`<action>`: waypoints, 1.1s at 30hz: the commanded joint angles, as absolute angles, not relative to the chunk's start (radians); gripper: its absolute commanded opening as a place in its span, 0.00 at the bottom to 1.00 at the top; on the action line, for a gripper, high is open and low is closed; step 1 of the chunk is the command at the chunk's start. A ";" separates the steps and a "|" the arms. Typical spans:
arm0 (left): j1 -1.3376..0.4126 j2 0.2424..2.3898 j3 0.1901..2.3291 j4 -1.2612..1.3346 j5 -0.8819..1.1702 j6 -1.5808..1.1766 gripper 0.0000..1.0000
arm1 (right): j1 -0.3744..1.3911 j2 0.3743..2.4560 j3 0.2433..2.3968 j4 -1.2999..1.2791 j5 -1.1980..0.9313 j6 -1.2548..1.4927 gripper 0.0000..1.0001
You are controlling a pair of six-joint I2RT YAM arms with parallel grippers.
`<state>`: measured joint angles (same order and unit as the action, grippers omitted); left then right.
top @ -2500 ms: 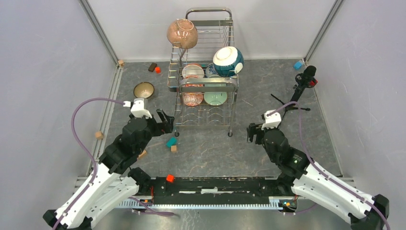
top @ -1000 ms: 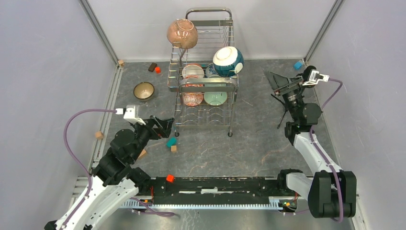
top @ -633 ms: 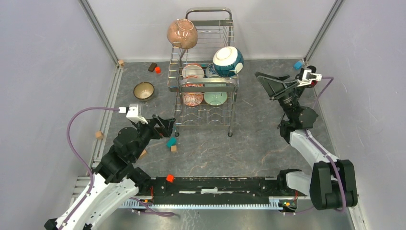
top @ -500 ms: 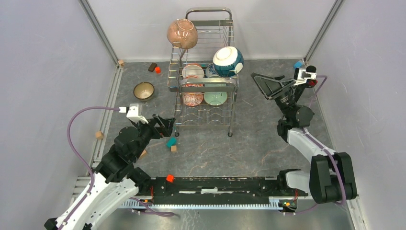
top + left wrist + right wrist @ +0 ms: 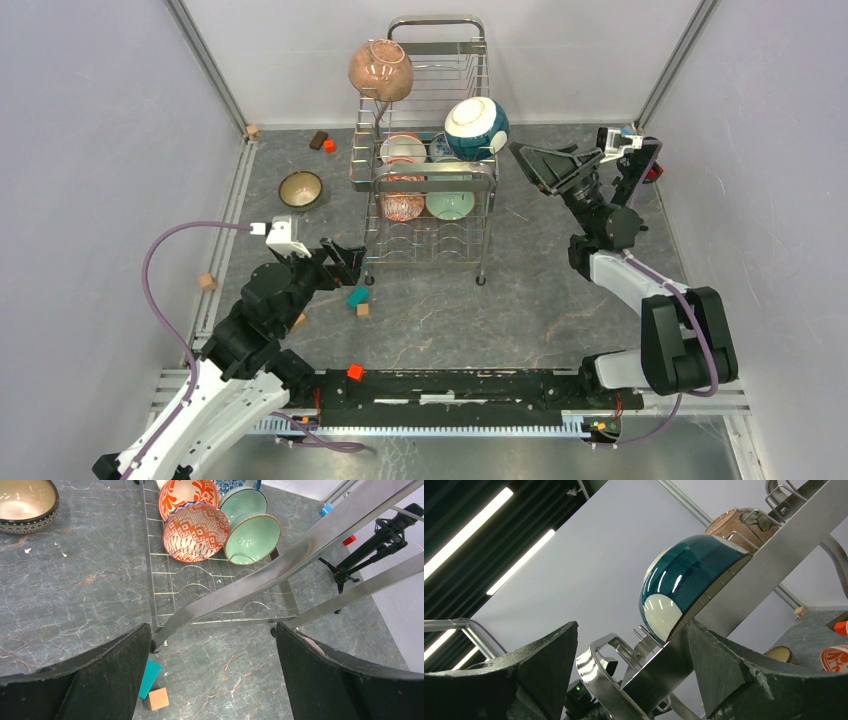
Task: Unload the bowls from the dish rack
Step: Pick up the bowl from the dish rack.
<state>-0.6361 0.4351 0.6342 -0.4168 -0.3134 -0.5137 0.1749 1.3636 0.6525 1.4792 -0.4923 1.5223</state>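
Observation:
The chrome dish rack (image 5: 435, 172) stands at the back middle. On its top tier sit a pink-brown bowl (image 5: 381, 70) and a teal-and-white bowl (image 5: 477, 128); white (image 5: 403, 148), red-patterned (image 5: 402, 205) and pale green (image 5: 450, 205) bowls stand lower down. A dark patterned bowl (image 5: 300, 188) rests on the table to the left. My right gripper (image 5: 530, 168) is raised and open, just right of the teal-and-white bowl (image 5: 684, 580), apart from it. My left gripper (image 5: 345, 262) is open by the rack's front left leg, with the red-patterned bowl (image 5: 196, 532) and pale green bowl (image 5: 252, 539) ahead.
A teal block (image 5: 357, 296) and a small wooden block (image 5: 363, 310) lie by the left gripper. More blocks: red (image 5: 354, 372), wooden (image 5: 207, 282), brown (image 5: 319, 139), blue (image 5: 623, 135). A black tripod (image 5: 370, 557) stands right of the rack. Walls close in on both sides.
My right arm has swung up from low near the front and moved toward the back, bringing its open gripper close to the teal-and-white bowl. The left arm has barely shifted.

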 commanded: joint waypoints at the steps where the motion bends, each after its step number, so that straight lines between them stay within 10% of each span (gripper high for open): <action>1: -0.638 0.437 0.642 -0.405 -0.336 -0.476 1.00 | 0.182 1.371 0.712 1.513 -0.489 1.516 0.86; 33: -0.638 0.427 0.646 -0.420 -0.358 -0.475 1.00 | 0.208 1.450 0.726 1.539 -0.494 1.521 0.85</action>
